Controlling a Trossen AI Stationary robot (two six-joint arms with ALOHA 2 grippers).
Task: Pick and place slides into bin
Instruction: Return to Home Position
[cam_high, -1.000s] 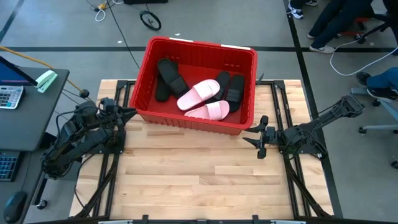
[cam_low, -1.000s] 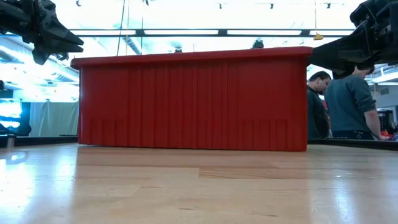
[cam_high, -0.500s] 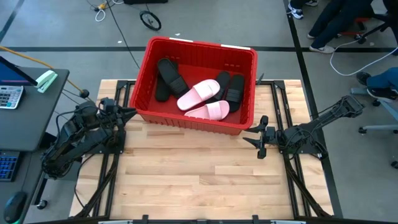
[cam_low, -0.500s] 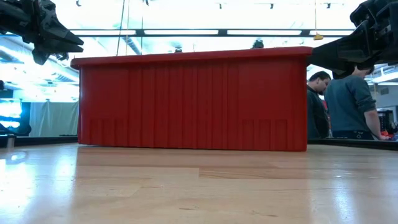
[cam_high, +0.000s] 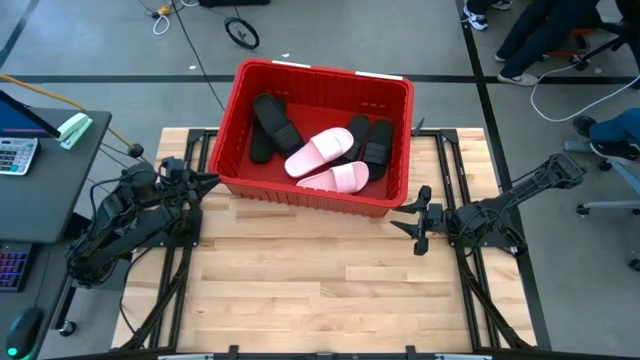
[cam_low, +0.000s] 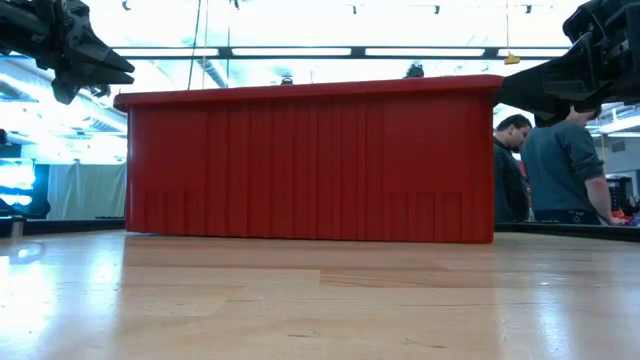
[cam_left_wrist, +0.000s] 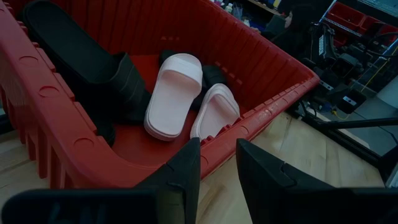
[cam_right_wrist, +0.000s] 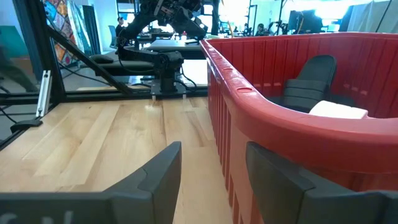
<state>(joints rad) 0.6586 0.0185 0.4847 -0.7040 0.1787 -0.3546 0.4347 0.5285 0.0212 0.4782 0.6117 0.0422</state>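
Left gripper (cam_high: 212, 181) beside ribbed red bin (cam_high: 300, 193) of pink and black slides (cam_high: 320, 152)

Bright overhead backlight, glare on table (cam_low: 330, 310)

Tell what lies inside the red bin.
Two pink slides lie atop black slides in the bin. The black ones overlap and are partly covered, so their count is unclear.

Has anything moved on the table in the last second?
Nothing visibly changed. The slides lie in the bin, and the left gripper and right gripper sit beside it, jaws open and empty.
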